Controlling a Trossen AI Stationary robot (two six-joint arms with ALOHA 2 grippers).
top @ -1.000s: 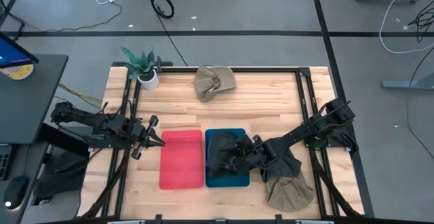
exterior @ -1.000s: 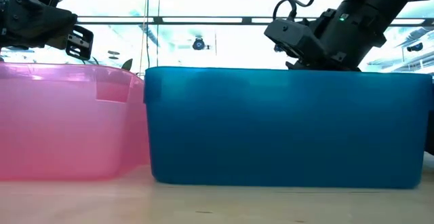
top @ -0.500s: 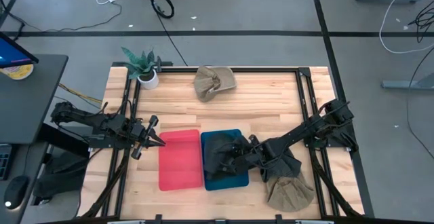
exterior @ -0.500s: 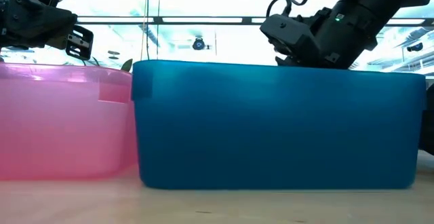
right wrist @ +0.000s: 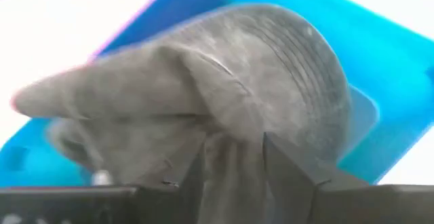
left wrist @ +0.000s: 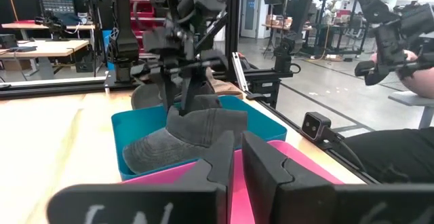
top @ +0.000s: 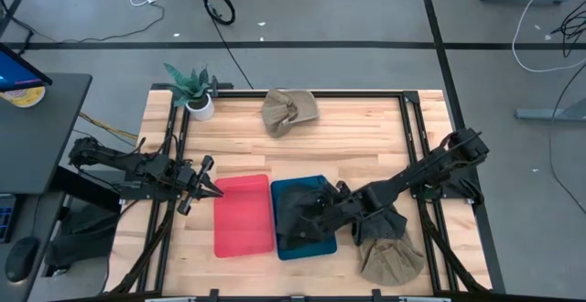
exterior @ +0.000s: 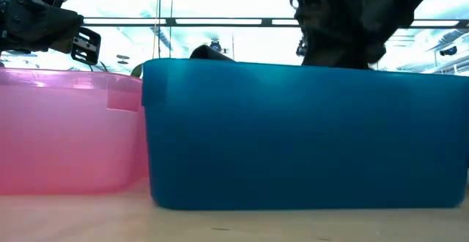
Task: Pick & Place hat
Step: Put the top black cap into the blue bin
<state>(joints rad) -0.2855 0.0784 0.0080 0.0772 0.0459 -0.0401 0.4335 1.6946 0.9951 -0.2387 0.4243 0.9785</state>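
Note:
A dark grey hat (top: 295, 212) lies in the blue bin (top: 316, 245), crown up, its brim (left wrist: 146, 153) toward the pink bin (top: 243, 220). My right gripper (top: 322, 212) reaches into the blue bin from the table's right. Its fingers stand apart, down at the hat's crown (right wrist: 224, 95), with a fold of grey cloth between them. My left gripper (top: 212, 192) hovers shut at the pink bin's left side, holding nothing. My right gripper has a fold of the hat's crown (right wrist: 230, 159) between its parted fingers (right wrist: 288, 173), which come from above, slanting from the table's right. I cannot tell whether the fingers touch the cloth. The hat lies in the blue bin.
A tan hat (top: 290, 110) lies at the table's far edge, and another (top: 392, 258) at the near right under my right arm. A potted plant (top: 194, 90) stands at the far left corner. The two bins stand side by side.
The blue bin has slid a little toward the table's left, closer to the pink bin. My right gripper has moved left with it, over the bin. In the low view a bit of the dark hat now shows above the bin's rim.

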